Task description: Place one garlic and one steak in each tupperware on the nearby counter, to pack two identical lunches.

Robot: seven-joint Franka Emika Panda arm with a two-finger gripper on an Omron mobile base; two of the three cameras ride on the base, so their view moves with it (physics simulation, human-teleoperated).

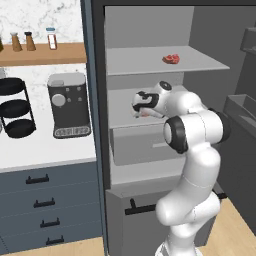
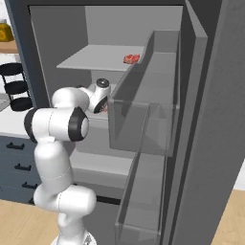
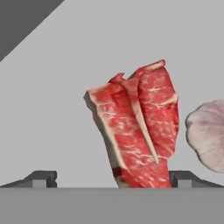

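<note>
The white arm (image 1: 192, 165) rose from the base and bent forward into the open fridge (image 1: 150, 30), its wrist level with the middle shelf (image 1: 122, 107). The gripper (image 1: 141, 107) pointed in over that shelf, near its front edge. In the hand view the two dark fingertips (image 3: 41, 178) stood wide apart, one at each lower side, and a steak (image 3: 138, 129) lay on the grey shelf between them, red and marbled with a pale strip of fat and a thin bone line. The right tip met the meat's lower edge in the picture; whether the jaws actually touched it could not be told, and the left tip was well clear of it. Just beside the steak, toward the right of the hand view, sat a pale pinkish-white garlic (image 3: 208, 135), cut off by the frame.

Below the gripper a closed grey drawer (image 1: 137, 145) filled the fridge under the middle shelf. Farther in and higher, a second steak (image 1: 171, 59) rested on the top shelf (image 1: 150, 62), near its middle, a little right of centre. To the left of the fridge, the white bench (image 1: 45, 150) over dark drawers carried a dark coffee machine (image 1: 68, 105) and a black tiered rack (image 1: 15, 107) near its back edge. The fridge door (image 2: 158, 119) stood swung open on the right.
</note>
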